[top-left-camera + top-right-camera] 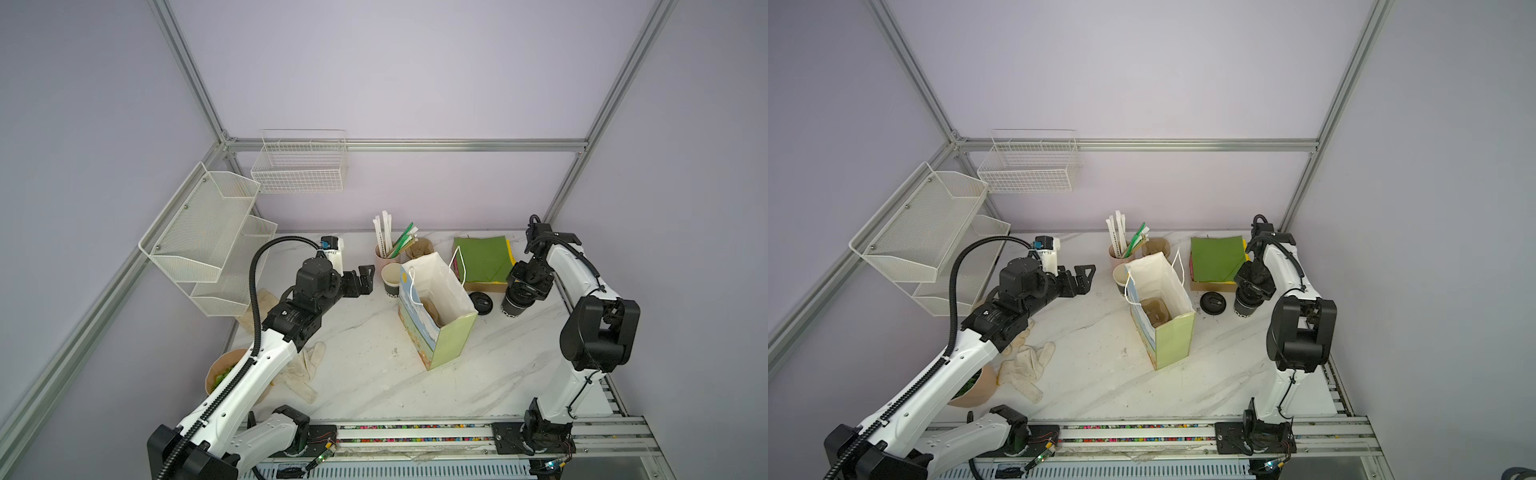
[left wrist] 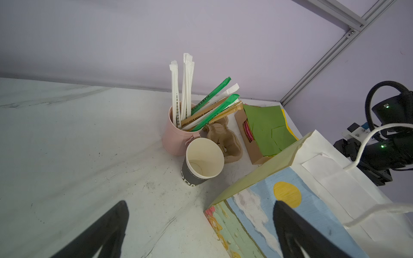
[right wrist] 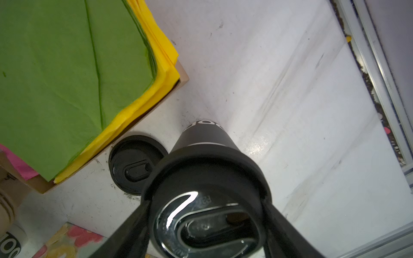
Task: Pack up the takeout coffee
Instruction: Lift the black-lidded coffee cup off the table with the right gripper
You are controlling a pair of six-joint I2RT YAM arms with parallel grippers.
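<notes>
The takeout coffee (image 3: 205,136), a black paper cup with white lettering and a black lid, stands on the marble table at the right in both top views (image 1: 512,311) (image 1: 1244,309). My right gripper (image 3: 205,201) comes down over it, with one finger pressed on each side of the lid. The open paper bag (image 1: 440,328) (image 1: 1167,332) stands upright mid-table with a brown pulp holder (image 1: 432,307) inside. My left gripper (image 1: 363,276) (image 2: 201,204) hovers open and empty left of the bag.
A loose black lid (image 1: 481,302) (image 3: 134,165) lies between bag and coffee. A lidless black cup (image 2: 201,165), a pink cup of straws (image 2: 174,136) and a box of green napkins (image 1: 482,259) stand behind the bag. Gloves (image 1: 303,365) and a bowl (image 1: 224,370) lie front left.
</notes>
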